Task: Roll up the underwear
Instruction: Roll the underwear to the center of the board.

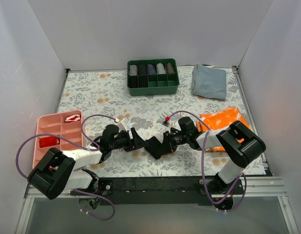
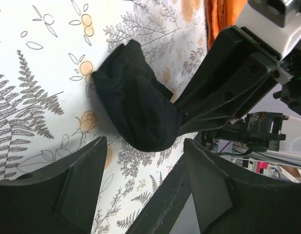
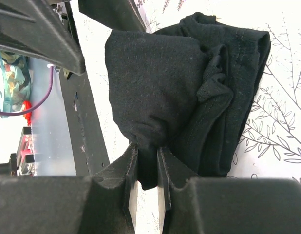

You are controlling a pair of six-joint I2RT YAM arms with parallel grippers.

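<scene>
The black underwear (image 1: 155, 146) lies bunched into a compact bundle on the floral table near the front edge, between my two grippers. In the right wrist view the underwear (image 3: 189, 92) is folded over itself, and my right gripper (image 3: 146, 148) is shut on a pinch of its near edge. In the left wrist view the underwear (image 2: 136, 102) lies just ahead of my left gripper (image 2: 143, 151), whose jaws stand wide apart and hold nothing. In the top view my left gripper (image 1: 139, 140) sits left of the bundle and my right gripper (image 1: 166, 144) right of it.
A green tray (image 1: 153, 87) of rolled items stands at the back centre. A grey-blue folded cloth (image 1: 209, 81) lies back right. An orange patterned cloth (image 1: 223, 119) lies right, under the right arm. A pink tray (image 1: 53, 134) stands left. A small red cable plug sits at the right gripper's wrist.
</scene>
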